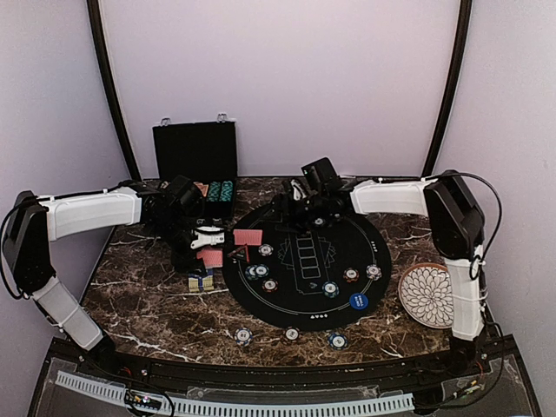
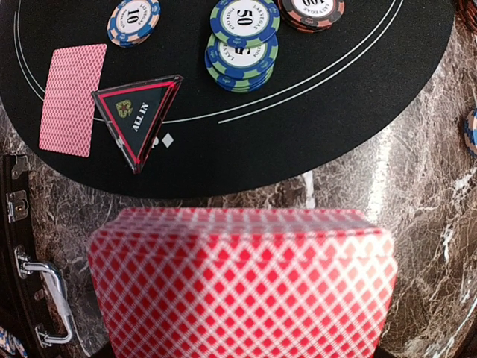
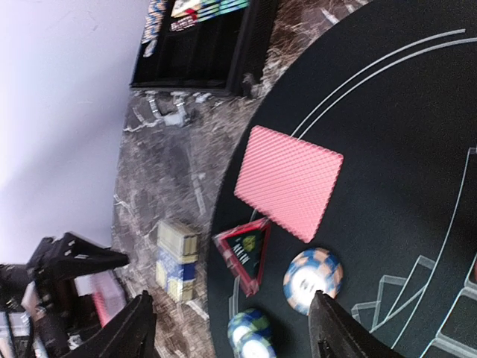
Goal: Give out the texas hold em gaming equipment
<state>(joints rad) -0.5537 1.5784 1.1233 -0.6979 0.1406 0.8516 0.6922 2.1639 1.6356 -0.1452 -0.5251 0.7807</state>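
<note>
Just off the mat's (image 1: 304,300) left edge, the left gripper (image 1: 204,243) is clamped on the deck of cards (image 2: 242,287); a weak pinch could let it fan and spill. Above the mat's far side, the right gripper (image 3: 231,298) has its fingers apart. Inside the left edge, a dealt card (image 2: 72,99) touches the triangle token (image 2: 138,115); a low pass could drag both.

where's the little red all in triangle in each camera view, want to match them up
top external: triangle token sits tiny at the left edge of the mat, just below the red-backed card.
left wrist: upper left, on the mat, its corner over the card's right edge.
right wrist: lower centre, at the mat's edge, below-left of the card.
shared landmark: that single red-backed card beside it.
</note>
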